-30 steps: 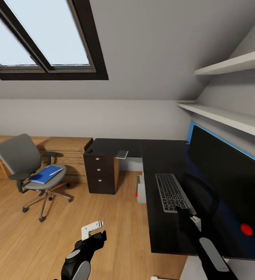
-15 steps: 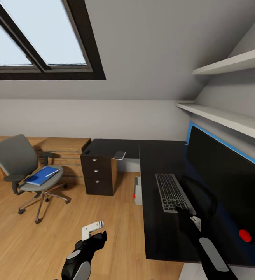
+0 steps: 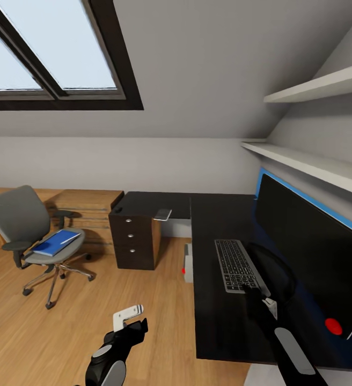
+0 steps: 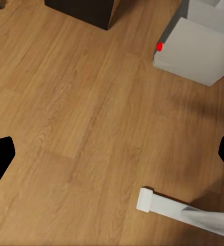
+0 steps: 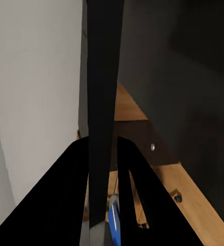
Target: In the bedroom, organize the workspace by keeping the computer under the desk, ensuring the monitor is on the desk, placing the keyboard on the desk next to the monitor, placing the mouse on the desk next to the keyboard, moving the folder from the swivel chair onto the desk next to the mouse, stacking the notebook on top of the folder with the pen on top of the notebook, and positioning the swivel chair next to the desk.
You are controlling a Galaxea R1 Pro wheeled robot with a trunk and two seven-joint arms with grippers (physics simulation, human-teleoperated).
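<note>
- I see the long black desk (image 3: pixel 213 321) along the right wall; the monitor (image 3: pixel 315 252) stands on it, and the keyboard (image 3: pixel 236 265) is held up above the desk in front of the screen.
- My right claw (image 3: pixel 253 293) sits at the near edge of the keyboard; in the right wrist view its two dark fingers (image 5: pixel 129 184) are closed on a thin dark edge, so I take it as gripping the keyboard.
- My left claw (image 3: pixel 127 316) hangs over the wood floor (image 4: pixel 81 113), well apart from the desk; in the left wrist view its tips sit at opposite edges, jaws spread wide and holding nothing.
- The computer (image 3: pixel 187 262), a light-grey box with a red dot, stands on the floor under the desk edge.
- The swivel chair (image 3: pixel 36 236) is well apart from the desk, near a low wooden cabinet (image 3: pixel 85 206); the blue folder (image 3: pixel 53 243) lies on its seat; a thin white pen (image 3: pixel 70 238) rests on the folder.
- A small flat light-grey notebook (image 3: pixel 163 214) overhangs the desk edge above the drawers (image 3: pixel 132 241).
</note>
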